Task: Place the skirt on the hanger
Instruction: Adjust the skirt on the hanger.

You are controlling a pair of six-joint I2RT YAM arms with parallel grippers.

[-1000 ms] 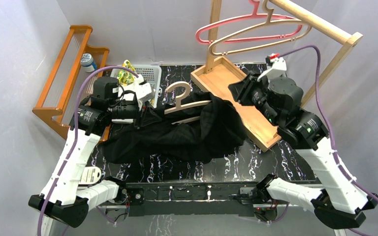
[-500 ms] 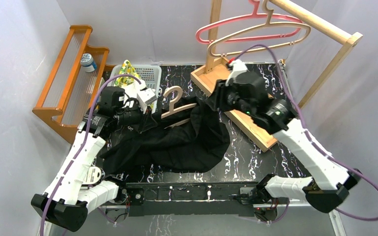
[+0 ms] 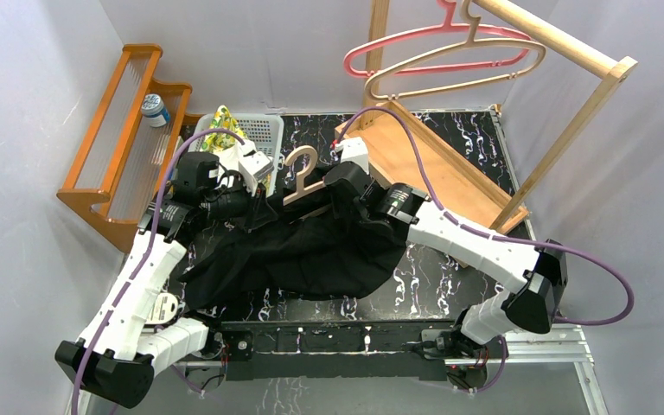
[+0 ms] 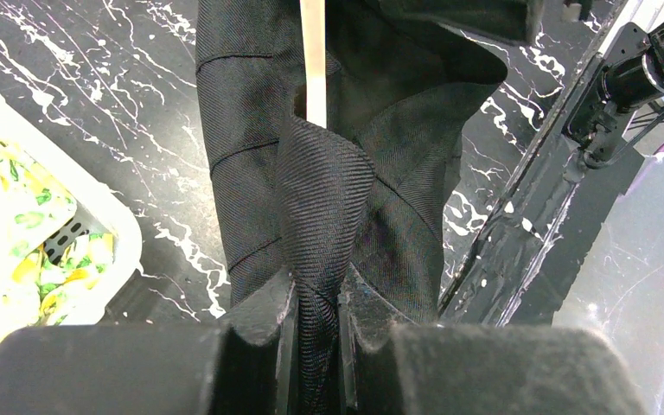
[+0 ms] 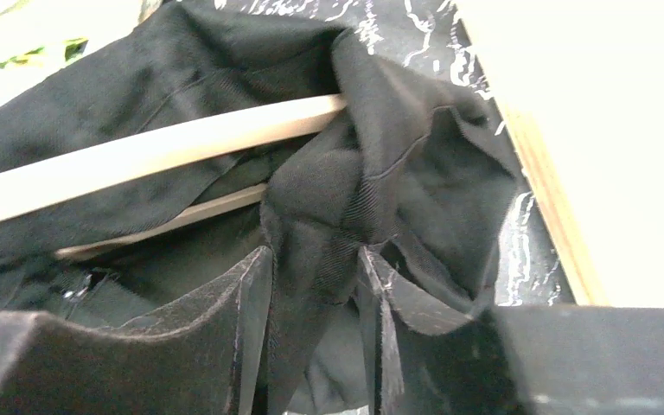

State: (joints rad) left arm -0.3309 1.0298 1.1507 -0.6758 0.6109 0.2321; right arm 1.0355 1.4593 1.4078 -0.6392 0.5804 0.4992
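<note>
The black skirt [image 3: 303,255] is held up bunched above the middle of the marbled table. A wooden hanger [image 3: 301,169] lies on its upper edge, hook toward the back. My left gripper [image 3: 255,205] is shut on a fold of the skirt [image 4: 320,199] at its left end, with the hanger's bar [image 4: 313,52] just beyond. My right gripper [image 3: 343,186] is at the skirt's top right, by the hanger's right arm. Its jaws are closing on a bunched fold of the skirt [image 5: 328,216], just below the hanger bars [image 5: 164,147].
A white basket [image 3: 264,130] with a yellow-green packet [image 3: 216,128] stands behind my left gripper. An orange wooden rack [image 3: 121,130] with a bottle [image 3: 153,108] is far left. The garment rack's wooden base [image 3: 450,173] lies right, with pink [image 3: 432,39] and wooden [image 3: 484,65] hangers above.
My right arm has swung left from the rack base to the hanger, reaching the skirt's right end. My left gripper has shifted slightly and still holds the skirt.
</note>
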